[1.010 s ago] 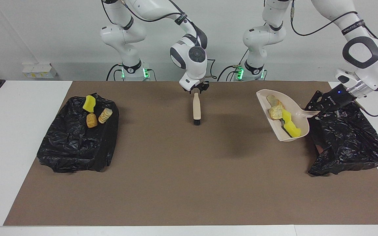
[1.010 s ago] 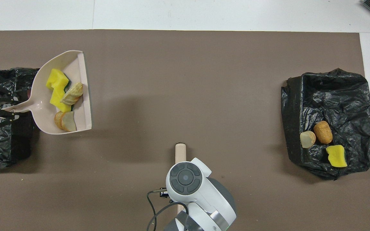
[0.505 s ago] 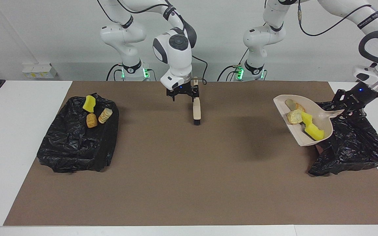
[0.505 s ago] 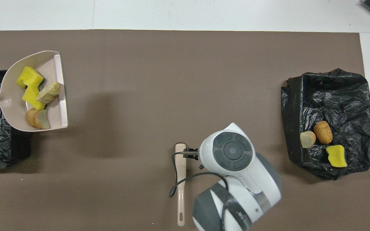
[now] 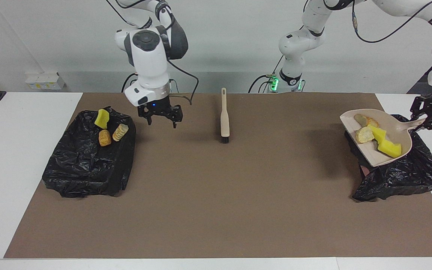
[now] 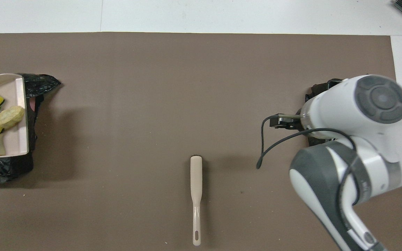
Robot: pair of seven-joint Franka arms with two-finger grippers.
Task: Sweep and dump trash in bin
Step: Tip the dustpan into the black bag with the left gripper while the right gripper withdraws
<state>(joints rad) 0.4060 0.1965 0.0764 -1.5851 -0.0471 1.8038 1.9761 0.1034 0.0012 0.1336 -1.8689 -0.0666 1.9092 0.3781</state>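
Two things have changed within the last second. The right gripper [image 5: 159,116] has let go of the brush [image 5: 224,116] and moved away. Its fingers are now wide apart and it hangs over the mat just beside the black bag [image 5: 84,165] at nine o'clock in the facing view, where three scraps [image 5: 105,131] already lie. The brush lies alone on the desk, at twelve o'clock of the mat in that view, its bristles pointing away from the robots. The left gripper [image 5: 422,122] keeps its fingers clamped on the handle of the dustpan [image 5: 399,127]. It has carried the dustpan from over the open mat to over the bin [image 5: 407,176], a black bag at three o'clock. The trash [image 5: 379,137], yellow sponge pieces and brown bread lumps, is still inside the dustpan, which hangs slightly tilted. I judge that the sweeping is finished and only the dumping remains. The dustpan must tip more steeply over the bag mouth, otherwise pieces may fall on the mat.
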